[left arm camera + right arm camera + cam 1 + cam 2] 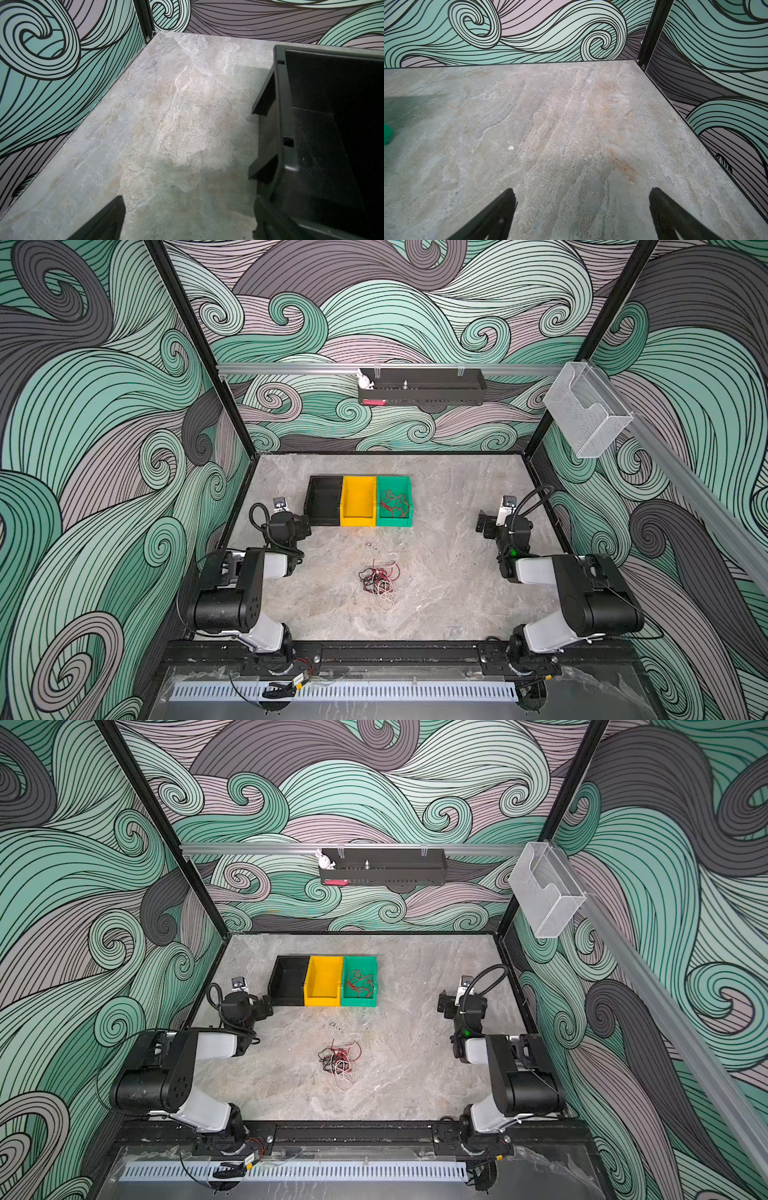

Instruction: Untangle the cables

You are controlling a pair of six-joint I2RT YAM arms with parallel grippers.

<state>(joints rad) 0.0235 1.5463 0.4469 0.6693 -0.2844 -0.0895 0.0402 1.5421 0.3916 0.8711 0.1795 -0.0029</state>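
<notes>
While both arms sit folded low at their own sides of the desk, neither one is holding anything. The left tool (pixel 187 224) has its two black fingers spread wide, with only the bare grey stone desk (pixel 166 124) between them. It rests just beside a black plastic bin (pixel 285 116). The right tool (pixel 583 216) is spread just as wide over bare desk, well apart from the bins. In both top views each arm is bent up tight, and its tool points toward the back wall.

Next to the black bin stand a yellow plastic bin (pixel 358 483) and a green plastic bin (pixel 394 480), all three touching in a row. A few thin red cables (pixel 392 504) lie in the green bin, so I think a little of the job is done. The black and yellow bins look empty.

Most of the work is left, I think. A tangled heap of thin red, black and white cables (pixel 380 580) lies in the middle of the desk, between the two arms, and no tool is near it.
</notes>
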